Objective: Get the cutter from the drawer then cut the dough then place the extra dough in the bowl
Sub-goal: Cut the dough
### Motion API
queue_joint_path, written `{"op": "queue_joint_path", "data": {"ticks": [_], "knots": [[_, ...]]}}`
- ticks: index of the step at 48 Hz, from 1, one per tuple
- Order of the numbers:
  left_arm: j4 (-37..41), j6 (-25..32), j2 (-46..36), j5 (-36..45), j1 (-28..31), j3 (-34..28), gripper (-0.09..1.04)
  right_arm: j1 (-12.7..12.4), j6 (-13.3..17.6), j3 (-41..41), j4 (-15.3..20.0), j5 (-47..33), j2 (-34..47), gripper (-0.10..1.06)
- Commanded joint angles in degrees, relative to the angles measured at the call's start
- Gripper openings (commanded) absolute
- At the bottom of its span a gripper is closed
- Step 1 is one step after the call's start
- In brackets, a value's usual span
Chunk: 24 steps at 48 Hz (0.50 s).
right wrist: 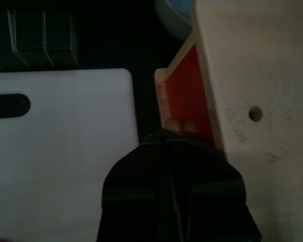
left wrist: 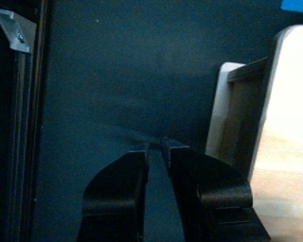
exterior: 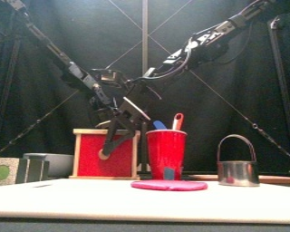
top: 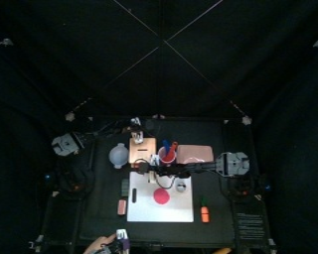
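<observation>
**Cutter (exterior: 238,164) is out, dough (exterior: 169,185) uncut**

Top view: Your two arms meet toward the back of the table. The white board (top: 162,208) lies at the front with the red dough disc on it. The cup (top: 167,151) stands behind the board, and the bowl (top: 118,155) is further left. The cutter is the small silver ring just right of and behind the dough.

Front view: The metal cutter stands upright to the right of the dough, not touching it. The red cup stands between the cutter and the box (exterior: 105,154), whose red front faces you. The arms' ends overlap before the box and cannot be told apart. The bowl is hidden.

Left wrist view: Your left gripper (left wrist: 157,149) has its jaws pressed together on nothing. It is over bare table beside the box's wooden side.

Right wrist view: Your right gripper (right wrist: 177,140) is likewise clenched and empty. Its tip is at the edge of the drawer front (right wrist: 186,90); whether it touches is unclear.

Risks: A swing toward the cutter could clip the cup and tip it over. The cutter's wire handle is thin and may slip from the jaws. A push on the drawer could shove the whole box.
</observation>
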Motion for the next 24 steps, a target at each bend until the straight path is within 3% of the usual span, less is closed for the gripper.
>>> {"op": "queue_joint_path", "data": {"ticks": [1,12,24], "knots": [[-0.18,-0.44,-2.46,-2.2,-0.09,-1.41,0.62,1.58,0.0,-0.26,0.53,-0.35,-4.92,0.46],[-1.58,-2.2,-5.8,-4.83,-0.53,-0.18,0.62,2.99,0.62,4.92,2.46,-0.26,-11.51,0.46],[-4.13,-3.34,-9.23,-8.17,-5.8,2.55,0.62,3.34,0.62,12.57,5.1,-0.26,-19.51,0.46]]}}
